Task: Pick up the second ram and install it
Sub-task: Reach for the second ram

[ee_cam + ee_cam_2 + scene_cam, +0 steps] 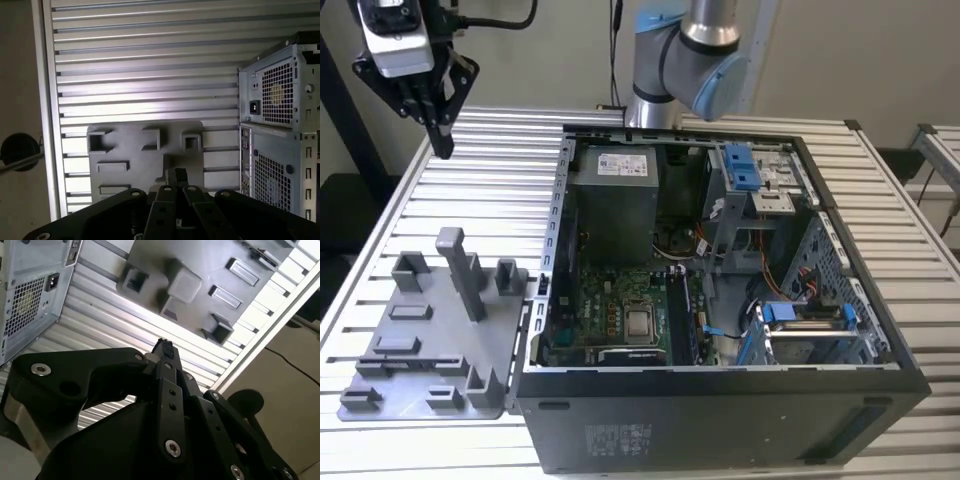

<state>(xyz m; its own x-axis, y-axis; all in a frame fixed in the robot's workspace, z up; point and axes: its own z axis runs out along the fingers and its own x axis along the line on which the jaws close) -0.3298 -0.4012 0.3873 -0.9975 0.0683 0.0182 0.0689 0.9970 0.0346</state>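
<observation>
My gripper point(442, 148) hangs high above the back corner of the slatted table at the exterior view's left, beyond the grey tray point(420, 350). Its fingertips point(164, 347) are pressed together in both wrist views, and nothing shows between them; the gripper point(176, 175) is shut. The second ram is in view on the tray, standing in the holder near its front, and not in the gripper. Inside the open computer case point(720, 400), a dark slim strip point(685, 315) stands in the motherboard slots beside the processor point(640, 322); I cannot tell whether it is a ram.
The tray carries several grey upright posts, the tallest one point(460, 270) near its middle. The case lies on its side at the exterior view's right of the tray, with a power supply point(615, 195) and blue drive latches point(745, 165) inside. The arm's base point(690, 60) rises behind the case.
</observation>
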